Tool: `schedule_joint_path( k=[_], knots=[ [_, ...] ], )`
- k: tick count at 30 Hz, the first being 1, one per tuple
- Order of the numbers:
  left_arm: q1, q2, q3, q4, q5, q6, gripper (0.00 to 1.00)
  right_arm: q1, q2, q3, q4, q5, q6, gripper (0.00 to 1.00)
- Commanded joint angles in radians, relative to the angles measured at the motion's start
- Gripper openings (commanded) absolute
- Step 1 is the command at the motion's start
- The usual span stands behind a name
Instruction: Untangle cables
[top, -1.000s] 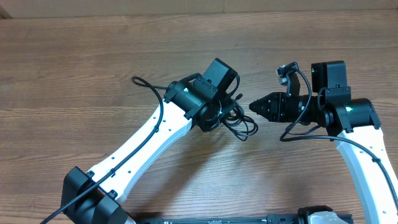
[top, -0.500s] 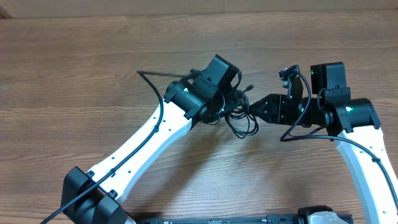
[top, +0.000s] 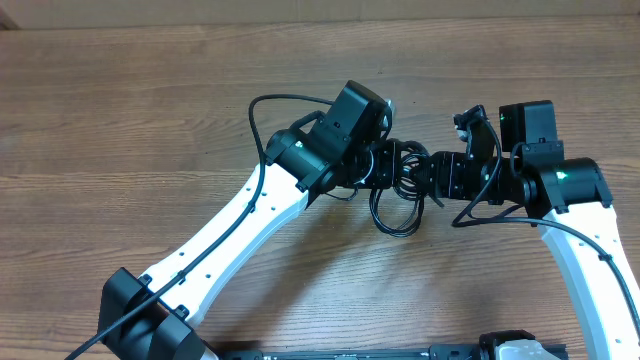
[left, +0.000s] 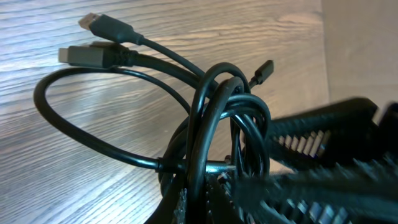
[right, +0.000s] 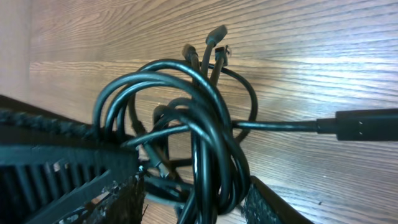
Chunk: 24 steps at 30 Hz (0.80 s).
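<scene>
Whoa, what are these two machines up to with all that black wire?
Two robot arms are working on a knot of black cables over a wooden table. The left gripper is clamped on the bundle. The right gripper has its jaws apart around the knot's other side. Nothing is untangled yet.

Bunched cables (top: 398, 190) over the table (top: 120, 120) middle, left gripper (top: 385, 168) at their left, right gripper (top: 432, 175) at their right, one loop sticking toward near edge.
</scene>
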Motion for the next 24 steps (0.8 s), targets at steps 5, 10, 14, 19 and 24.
schedule_joint_path(
  k=[5, 10, 14, 19, 24],
  knots=[
    [0.003, -0.003, 0.002, 0.014, 0.094, 0.060, 0.04, 0.006, -0.015, -0.010, 0.029, 0.001, -0.008, 0.42],
    [0.002, -0.003, 0.002, 0.027, 0.093, 0.059, 0.04, 0.006, -0.015, -0.010, 0.028, 0.001, -0.008, 0.40],
    [0.002, -0.003, 0.002, 0.023, 0.072, 0.058, 0.04, 0.006, -0.015, -0.010, 0.028, 0.002, -0.007, 0.41],
    [0.003, -0.003, 0.002, -0.055, -0.091, -0.060, 0.04, 0.006, -0.015, -0.010, 0.027, 0.002, -0.003, 0.47],
    [0.002, -0.003, 0.002, -0.068, -0.109, -0.123, 0.05, 0.006, -0.015, -0.010, 0.027, 0.032, 0.037, 0.48]
  ],
)
